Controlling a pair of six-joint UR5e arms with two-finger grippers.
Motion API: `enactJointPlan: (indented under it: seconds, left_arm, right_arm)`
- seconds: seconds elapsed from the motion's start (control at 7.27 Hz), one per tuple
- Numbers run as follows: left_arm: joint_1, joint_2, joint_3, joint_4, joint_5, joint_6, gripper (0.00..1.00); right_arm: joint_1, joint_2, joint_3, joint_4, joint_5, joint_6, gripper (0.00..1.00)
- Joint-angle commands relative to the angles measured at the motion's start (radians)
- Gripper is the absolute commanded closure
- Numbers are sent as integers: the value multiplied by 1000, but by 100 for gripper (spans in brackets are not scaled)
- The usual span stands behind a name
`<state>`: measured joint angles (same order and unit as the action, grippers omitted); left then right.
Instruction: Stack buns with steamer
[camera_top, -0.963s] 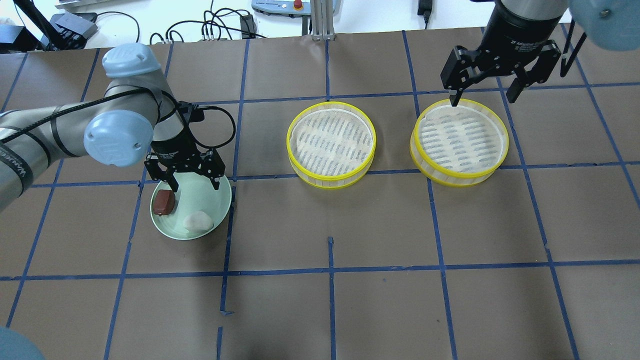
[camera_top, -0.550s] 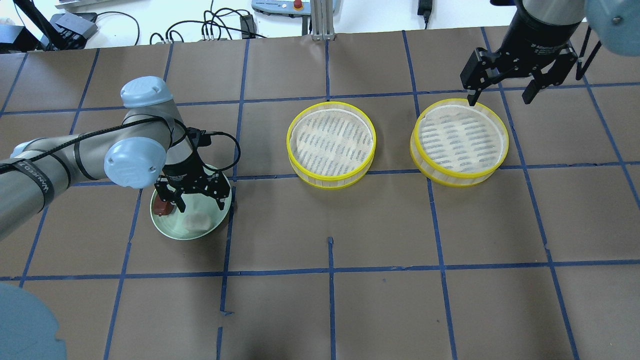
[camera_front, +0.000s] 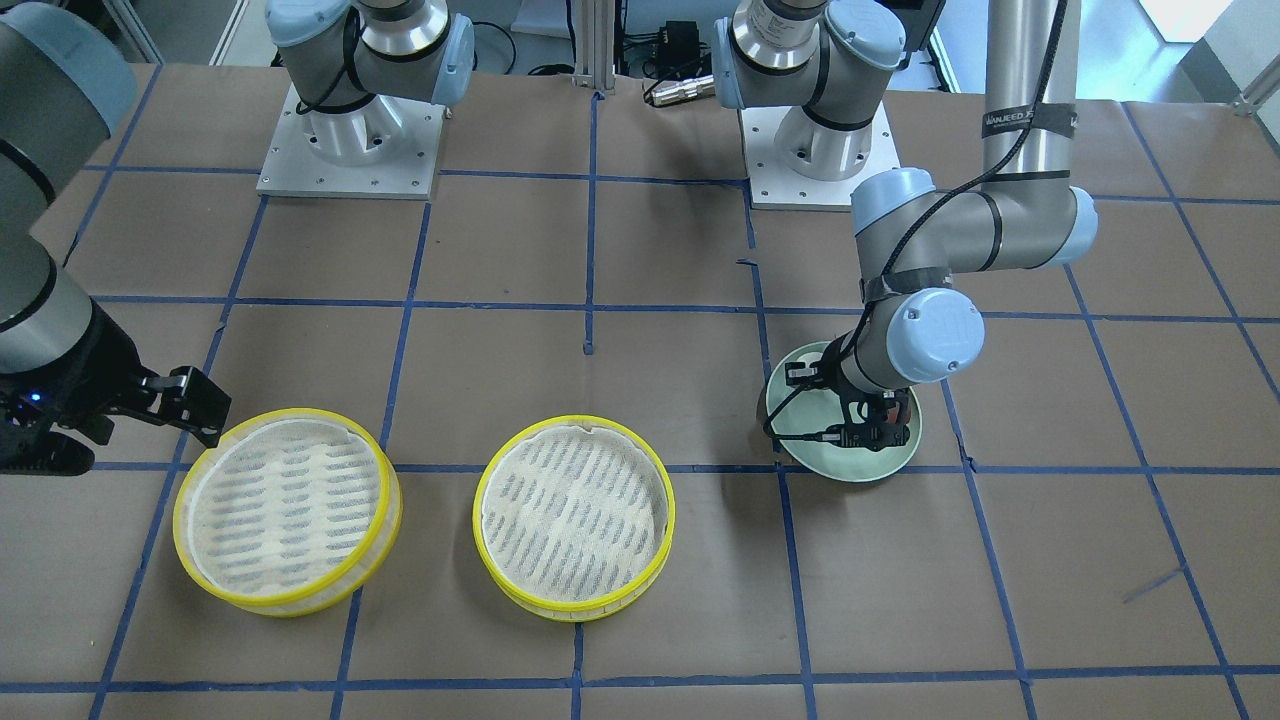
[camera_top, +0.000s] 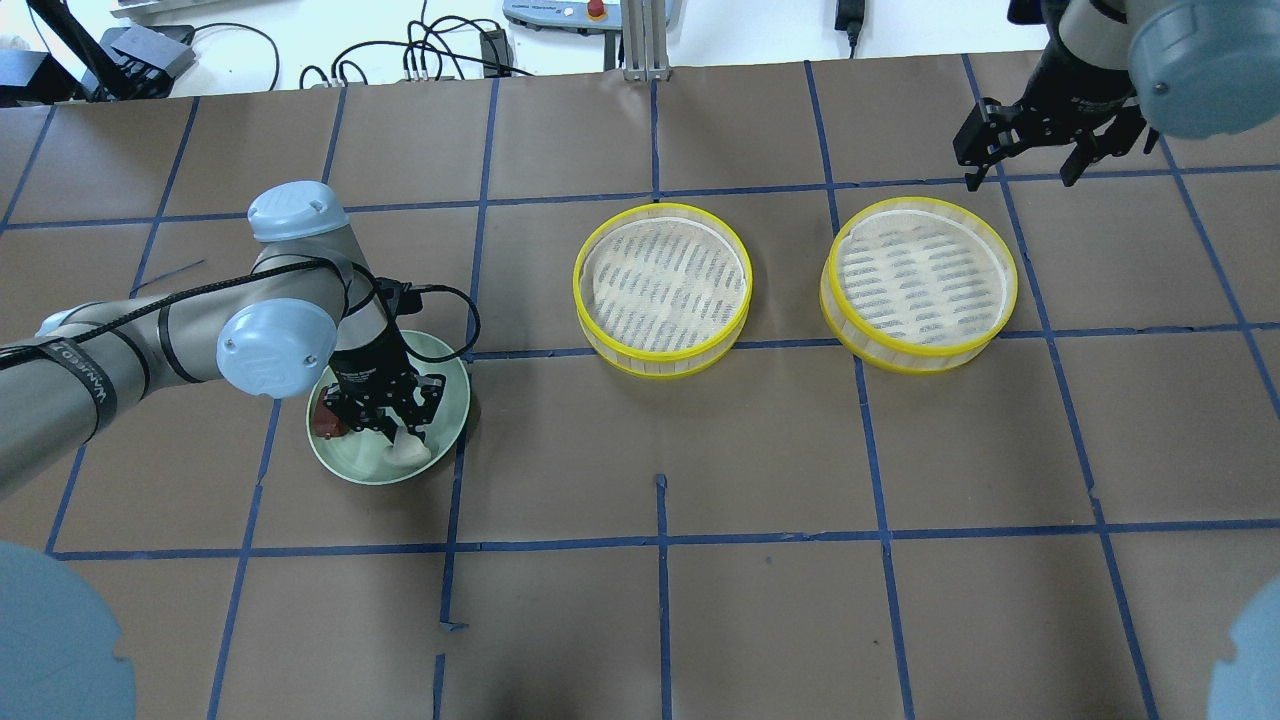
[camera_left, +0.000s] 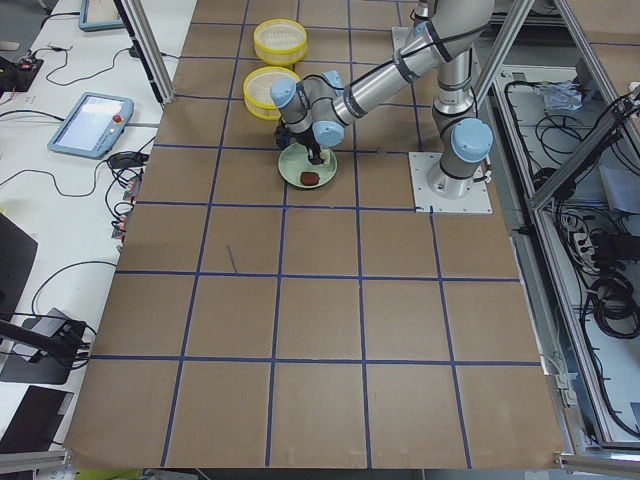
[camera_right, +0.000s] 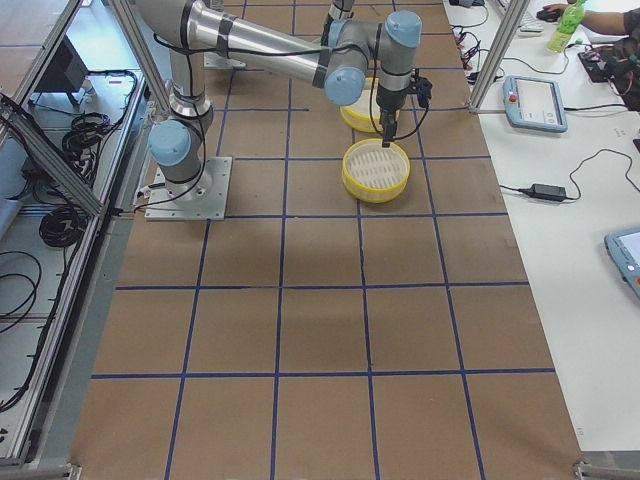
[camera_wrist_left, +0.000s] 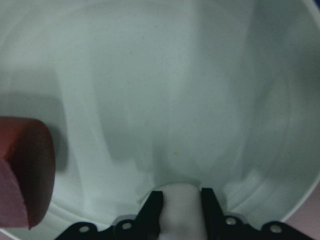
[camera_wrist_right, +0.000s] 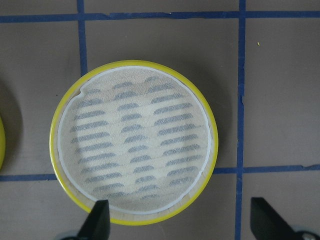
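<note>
The white bun (camera_wrist_left: 180, 207) lies near the rim of the pale green plate (camera_top: 452, 388), pinched between my left gripper's fingers (camera_wrist_left: 152, 210). My left gripper (camera_top: 398, 438) is down in the plate and shut on this bun. The reddish-brown bun (camera_top: 325, 425) lies on the plate just beside it and also shows in the left wrist view (camera_wrist_left: 25, 170). Two yellow-rimmed steamer trays stand to the right, one in the middle (camera_top: 662, 288) and one further right (camera_top: 918, 282). My right gripper (camera_top: 1020, 160) is open and empty, above the table beyond the right tray (camera_wrist_right: 134, 142).
Both steamer trays are empty, each lined with white cloth. Brown paper with blue tape lines covers the table (camera_top: 660, 600). Cables and a teach pendant (camera_top: 560, 12) lie beyond the far edge. The arm bases (camera_front: 350, 150) stand on the robot's side.
My left gripper has come down into the plate, moved over the white bun and closed on it. My right gripper has drawn back from the right tray's rim, down and to the right.
</note>
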<state>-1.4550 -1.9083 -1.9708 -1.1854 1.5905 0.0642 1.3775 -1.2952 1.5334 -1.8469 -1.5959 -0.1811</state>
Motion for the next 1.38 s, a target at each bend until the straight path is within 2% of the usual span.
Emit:
enactJointPlan:
  seconds: [0.0,0.14,0.28,0.41,0.55,0.69,0.83,0.96,1.1,1.24]
  left_arm:
    - [-1,12,70,-29,-10,-76,100]
    - [-5,12,160,-122,-99,-181,100]
    - [-10,5,262,-205,-232,-301,100]
    - [-22,-14,327,-206,-383,-381,100]
    - [-25,-32,354,-142,-568,-444,100]
    - [-63,-60,351,6,-684,-475,98]
    - [-146,-111,351,124,-757,-539,98]
    - [-195,-165,349,288,-754,-576,95]
    - [-220,-152,334,326,-692,-672,2]
    - [-222,-132,326,326,-673,-693,0]
  right_arm:
    - [-2,72,5,-105,-1,-1,3]
    - [-12,142,16,-165,-24,-23,3]
    - [-52,181,31,-191,-25,-35,2]
    - [-84,186,59,-198,-25,-43,2]
    - [-87,186,106,-216,-25,-46,8]
    - [-98,183,170,-280,-25,-79,11]
    - [-142,182,207,-325,0,-125,12]
    - [-158,179,208,-330,49,-156,21]
    - [-158,175,214,-325,51,-178,34]
    - [-158,174,212,-318,53,-175,55]
